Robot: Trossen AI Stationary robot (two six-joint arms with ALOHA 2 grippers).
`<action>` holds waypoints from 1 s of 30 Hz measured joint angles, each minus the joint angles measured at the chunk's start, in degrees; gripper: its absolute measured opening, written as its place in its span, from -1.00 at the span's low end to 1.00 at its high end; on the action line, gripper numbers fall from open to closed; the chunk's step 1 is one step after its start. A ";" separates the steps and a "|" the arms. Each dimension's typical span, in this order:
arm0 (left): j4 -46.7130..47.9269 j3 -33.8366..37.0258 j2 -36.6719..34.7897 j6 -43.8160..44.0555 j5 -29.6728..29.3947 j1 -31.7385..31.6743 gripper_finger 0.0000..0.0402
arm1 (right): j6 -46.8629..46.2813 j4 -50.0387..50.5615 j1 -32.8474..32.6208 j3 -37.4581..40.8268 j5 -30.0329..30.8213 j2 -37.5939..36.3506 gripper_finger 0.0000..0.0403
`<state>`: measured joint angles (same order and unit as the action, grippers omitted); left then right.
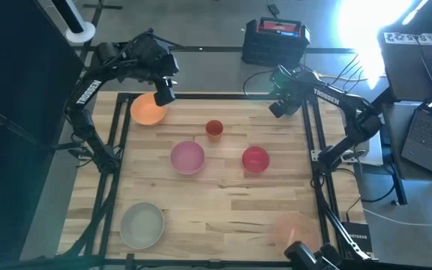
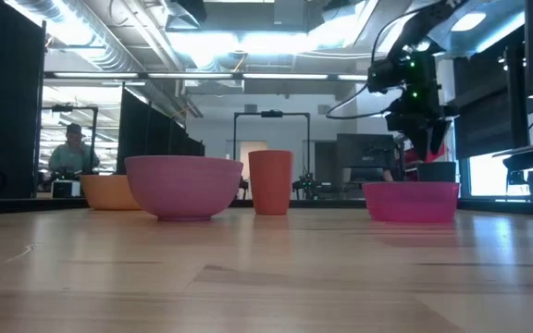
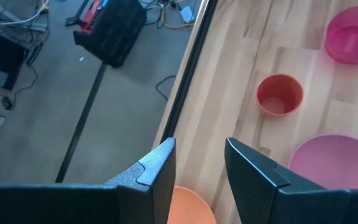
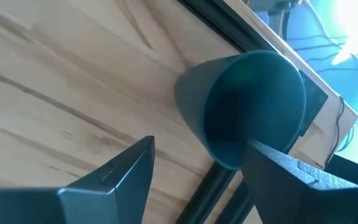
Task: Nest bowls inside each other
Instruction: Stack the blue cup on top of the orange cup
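- Five bowls spread singly over the counter, none nested yet: orange bowl at the far left corner, pale pink bowl near the middle, red bowl just right of it, whitish-grey bowl at the near left, translucent peach bowl by the near right edge.
- Small orange-red cup upright between the far edge and the pink and red bowls.
- Left gripper poised over the orange bowl's far rim, jaws apart and empty; that rim directly beneath, hence the nearest bowl for this arm.
- Right gripper raised at the far right corner, jaws half open and closing; dark blue cup upright between the fingers, about to be grasped, contact unclear.
- Red bowl toward the counter's middle from the right gripper, nearest for that arm.
- Round bowls, so no long axis to align; likely next the right gripper closes on the dark blue cup.
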<state>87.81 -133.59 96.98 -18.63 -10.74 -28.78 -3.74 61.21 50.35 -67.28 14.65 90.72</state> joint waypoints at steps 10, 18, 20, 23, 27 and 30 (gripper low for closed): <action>0.39 0.05 -0.01 -0.02 0.04 -0.19 -0.40 | 1.10 -4.91 1.84 4.20 -1.24 2.50 -0.04; -0.40 0.05 -0.01 -0.01 0.06 -0.19 -0.40 | 4.77 -6.17 1.81 5.15 -4.34 2.79 -0.96; -0.40 0.05 -0.01 0.03 0.06 -0.01 -0.40 | 5.30 -5.17 1.27 5.15 -4.81 2.02 -0.99; -0.40 0.05 -0.01 0.14 0.07 0.03 -0.40 | 5.21 -2.17 -1.65 3.54 -7.32 -0.28 -0.99; 0.02 0.05 -0.01 0.72 0.10 0.00 -0.40 | 3.81 -1.29 -10.03 -4.38 -12.72 -1.19 -1.00; 0.71 0.07 -0.01 2.16 0.09 0.00 -0.40 | 3.56 -1.18 -17.32 -12.87 -14.08 1.20 -1.00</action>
<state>88.53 -133.52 96.97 -16.47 -10.64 -28.77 -0.17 60.03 33.02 -80.15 0.57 91.92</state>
